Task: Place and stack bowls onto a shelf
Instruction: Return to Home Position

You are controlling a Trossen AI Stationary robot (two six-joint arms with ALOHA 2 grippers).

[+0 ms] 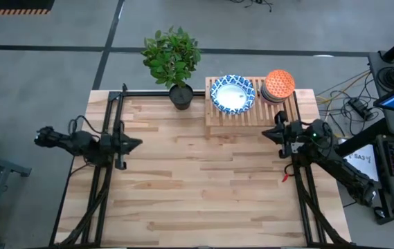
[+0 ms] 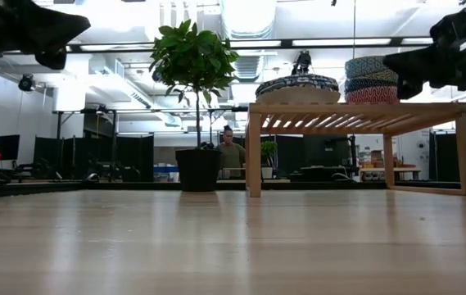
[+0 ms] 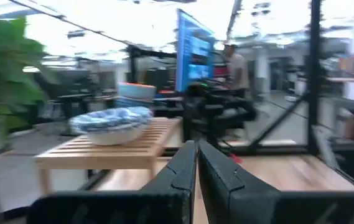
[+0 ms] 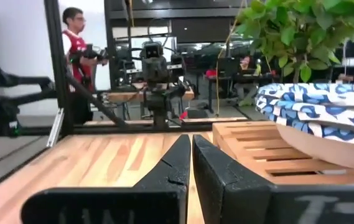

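The slatted wooden shelf (image 1: 252, 104) stands at the table's far right. On it sits a stack of wide blue-and-white bowls (image 1: 232, 94) toward its left, and a stack of small bowls topped by the orange one (image 1: 278, 85) at its right end. In the low view both stacks, wide (image 2: 297, 86) and small (image 2: 372, 79), rest on the shelf top. My right gripper (image 1: 278, 131) hangs shut and empty just in front of the shelf's right part; in its wrist view (image 4: 191, 149) the wide bowls (image 4: 320, 115) are beside it. My left gripper (image 1: 136, 144), also shut (image 3: 197, 155), waits at the table's left.
A potted green plant in a black pot (image 1: 180, 95) stands left of the shelf at the far edge. Bare plank tabletop (image 1: 203, 187) spreads across the middle and near side. A person (image 4: 74, 37) stands beyond the table in the room.
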